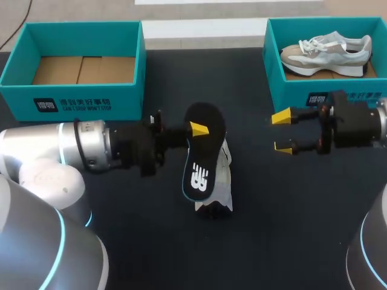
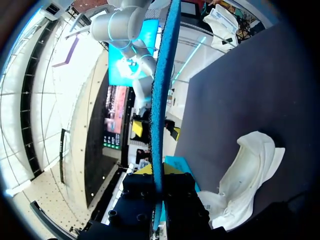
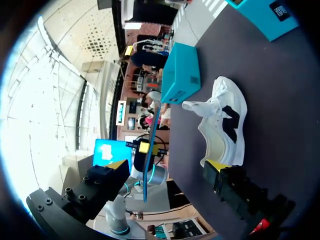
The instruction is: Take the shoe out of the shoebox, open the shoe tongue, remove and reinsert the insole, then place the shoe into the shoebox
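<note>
left jaws clamped on insole (image 1: 204,158), just above shoe (image 1: 225,181), right jaws spread, well apart from both

Desk (image 1: 290,241): two shoeboxes stand along the far edge, well apart. The left shoebox (image 1: 78,99) is at the far left. The right shoebox (image 1: 290,90) is at the far right, with a second shoe (image 1: 326,53) lying inside it.

A shoe (image 1: 222,181) lies on the desk near the middle, in front of the gap between the boxes. The insole (image 1: 202,154) is over that shoe, clamped between the fingers of the left gripper (image 1: 196,130), which comes in from the left. Contact between insole and shoe cannot be determined.

The right gripper (image 1: 283,132) is to the right of the shoe, apart from it, in front of the right shoebox, fingers spread.
</note>
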